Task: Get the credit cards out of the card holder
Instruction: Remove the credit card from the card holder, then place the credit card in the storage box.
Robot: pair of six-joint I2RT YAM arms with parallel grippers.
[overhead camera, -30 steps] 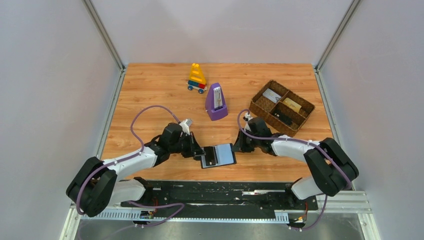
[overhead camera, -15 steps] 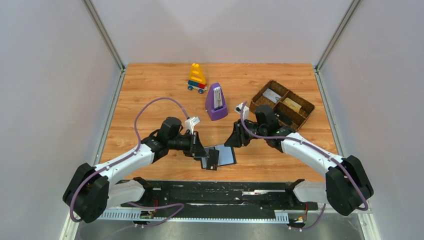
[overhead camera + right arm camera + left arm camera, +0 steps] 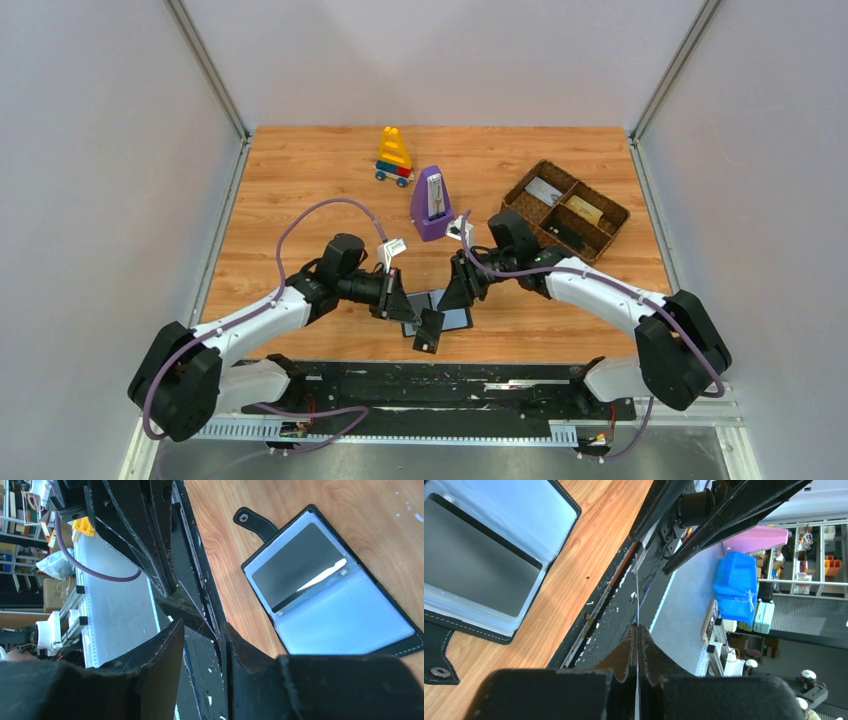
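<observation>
The card holder [image 3: 456, 319] lies open on the wood near the front edge, its grey-blue panels facing up [image 3: 325, 595] [image 3: 484, 555]. My left gripper [image 3: 412, 312] is shut on a dark credit card [image 3: 430, 331], held tilted just off the holder's near-left corner. In the left wrist view that card shows edge-on as a thin line [image 3: 637, 590] between the closed fingers of the left gripper [image 3: 638, 628]. My right gripper [image 3: 452, 294] hovers over the holder's far side, open [image 3: 202, 630], nothing between its fingers. The held card's dark corner [image 3: 186, 607] sits just beyond its tips.
A brown woven divided tray [image 3: 520, 212] with small items stands at the back right. A purple metronome [image 3: 432, 205] and a yellow-topped block toy [image 3: 394, 157] stand behind the holder. The black rail [image 3: 440, 378] runs along the table's near edge.
The left gripper has drawn the dark card out of the holder toward the near edge and tilted it up. The right gripper has left the holder's right edge, risen and opened.
</observation>
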